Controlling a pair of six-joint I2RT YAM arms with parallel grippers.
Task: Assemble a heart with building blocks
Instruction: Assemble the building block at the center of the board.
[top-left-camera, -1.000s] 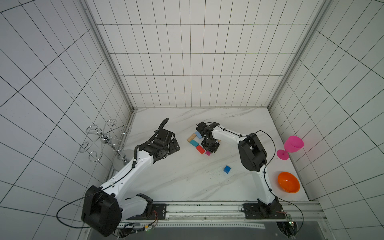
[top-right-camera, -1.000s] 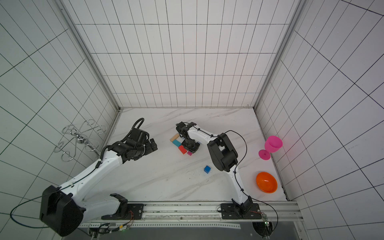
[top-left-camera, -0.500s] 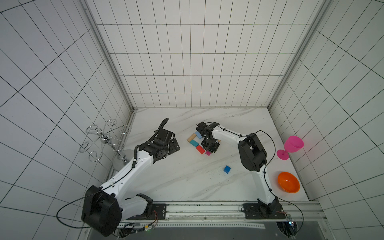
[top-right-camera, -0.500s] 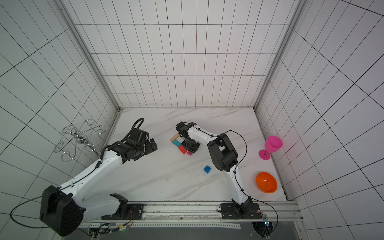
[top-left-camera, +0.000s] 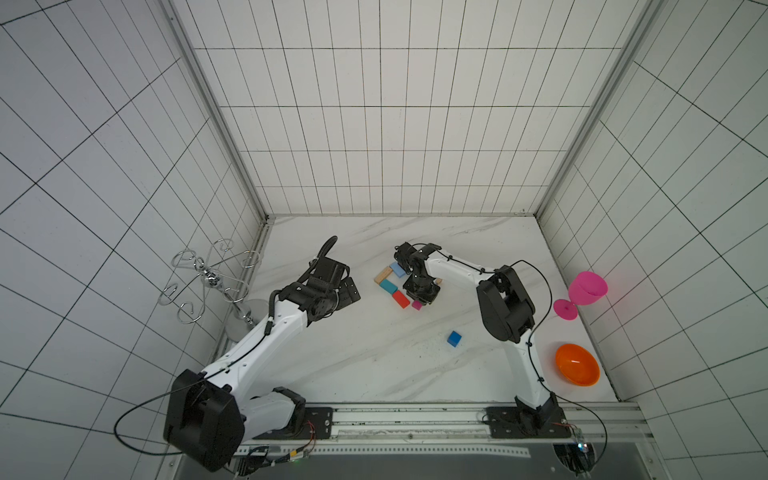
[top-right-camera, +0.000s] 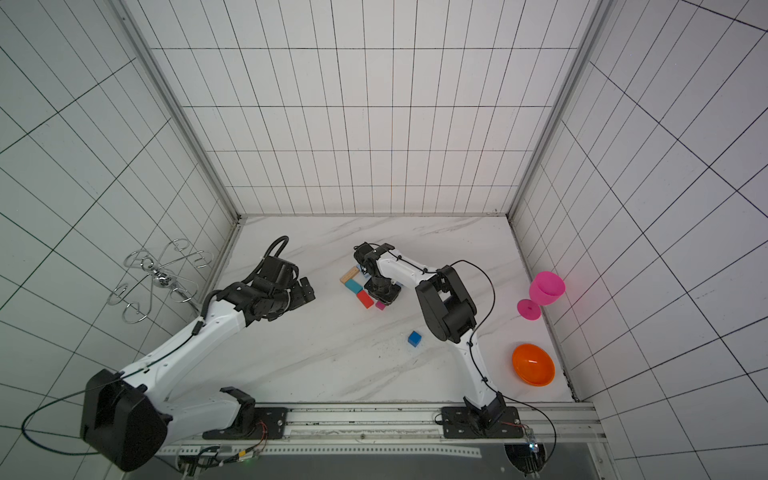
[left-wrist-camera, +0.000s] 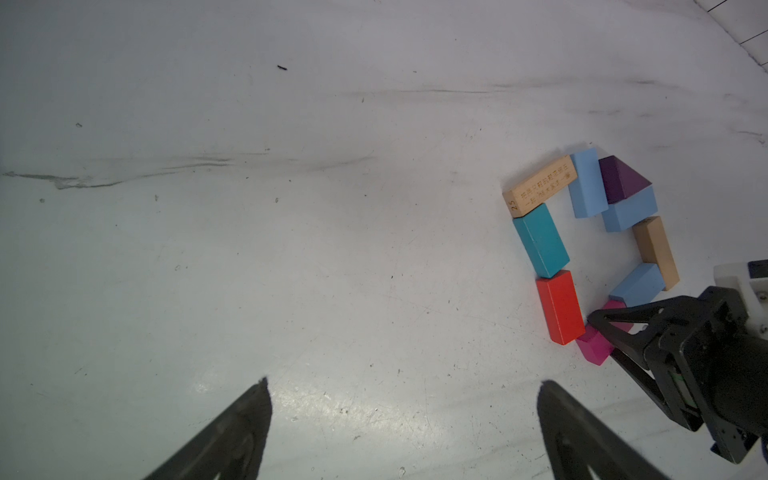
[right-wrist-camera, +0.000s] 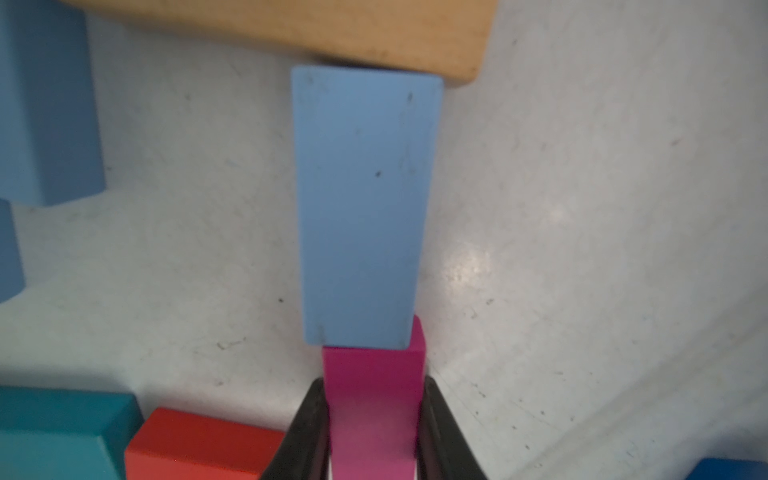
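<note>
I work in a robotics lab test cell. My left arm (top-left-camera: 257, 345) and right arm (top-left-camera: 505, 309) are bolted to an aluminium rail (top-left-camera: 407, 419) with exposed wiring (top-left-camera: 286, 455). Beyond the rail lies a marble-look tabletop (top-left-camera: 374, 365), boxed on three sides by white tiled panels (top-left-camera: 395, 145). Also beyond the rail are some props: building blocks (top-left-camera: 388, 285), a wire glass rack (top-left-camera: 210, 277), a pink goblet (top-left-camera: 588, 288) and an orange bowl (top-left-camera: 577, 365).
</note>
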